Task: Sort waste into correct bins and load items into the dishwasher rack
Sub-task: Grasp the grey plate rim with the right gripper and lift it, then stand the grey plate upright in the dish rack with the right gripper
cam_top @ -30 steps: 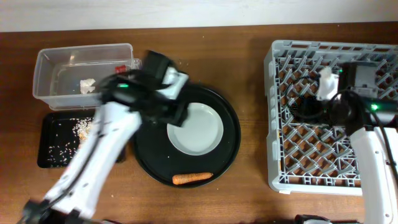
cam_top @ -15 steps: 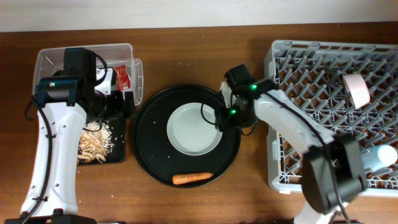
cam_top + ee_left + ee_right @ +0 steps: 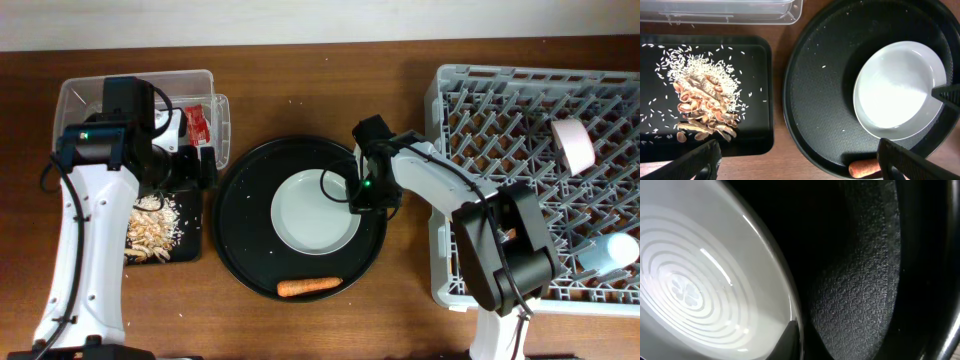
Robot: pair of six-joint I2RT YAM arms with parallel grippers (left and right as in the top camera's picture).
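Observation:
The pale grey plate [image 3: 313,210] lies in the large round black tray [image 3: 240,245]. My right gripper [image 3: 362,193] is shut on the plate's right rim; in the right wrist view one finger [image 3: 790,340] presses inside the rim of the plate [image 3: 700,280]. The carrot [image 3: 309,287] lies at the round tray's near edge. My left gripper [image 3: 200,170] hangs open and holds nothing, above the gap between the shallow black tray [image 3: 760,142] and the round tray. Food scraps and rice [image 3: 702,102] lie in the shallow tray. The red wrapper [image 3: 197,122] sits in the clear tub [image 3: 100,95].
The grey dishwasher rack [image 3: 530,180] fills the right side, with the pink bowl [image 3: 572,143] at its back right and the light-blue cup [image 3: 610,250] at its right edge. Bare wood shows between the round tray and the rack.
The left arm swung from over the round tray to the bins and opened wide. The right arm came from the rack to the plate and closed on its rim.

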